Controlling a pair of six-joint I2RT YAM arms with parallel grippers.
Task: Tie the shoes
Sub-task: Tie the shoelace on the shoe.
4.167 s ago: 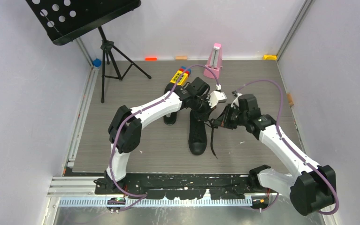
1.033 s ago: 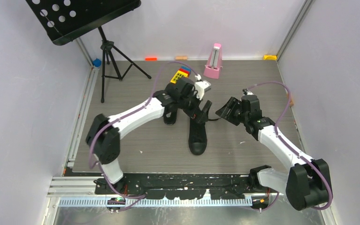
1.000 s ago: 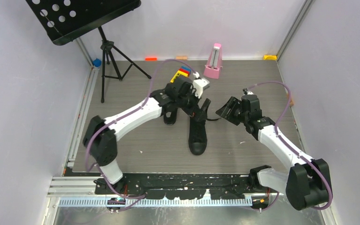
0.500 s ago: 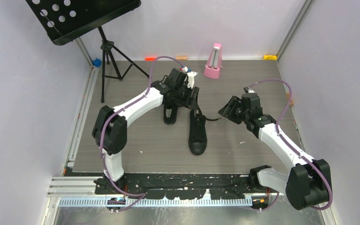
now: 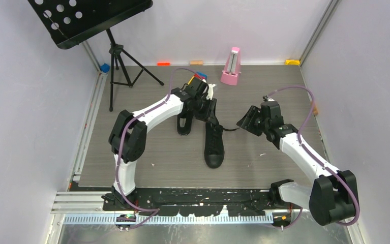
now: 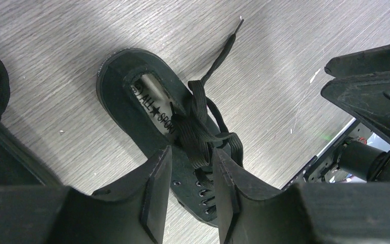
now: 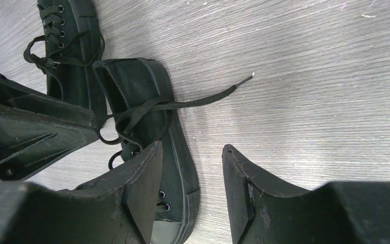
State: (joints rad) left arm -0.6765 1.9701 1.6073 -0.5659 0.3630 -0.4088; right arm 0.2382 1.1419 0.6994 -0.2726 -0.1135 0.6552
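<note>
Two black shoes stand side by side on the grey board, the left one (image 5: 184, 123) and the right one (image 5: 214, 146). My left gripper (image 5: 212, 114) hovers over the right shoe (image 6: 147, 109) near its tongue. Its jaws are partly closed, astride the bunched black laces (image 6: 199, 133), with a gap still showing between the pads. One lace end (image 7: 210, 99) trails over the floor to the right. My right gripper (image 7: 192, 147) is open, just right of that shoe (image 7: 149, 109), with nothing between its fingers. The other shoe (image 7: 70, 38) shows laced with loose loops.
A black music stand (image 5: 88, 18) on a tripod (image 5: 119, 66) occupies the back left. A pink metronome (image 5: 232, 66) and a yellow block (image 5: 195, 82) sit behind the shoes. Small coloured pieces (image 5: 293, 62) lie along the back wall.
My left gripper moved back and down over the right shoe's laces and its jaws opened partway from nearly shut. The right gripper moved a little and opened about halfway.
</note>
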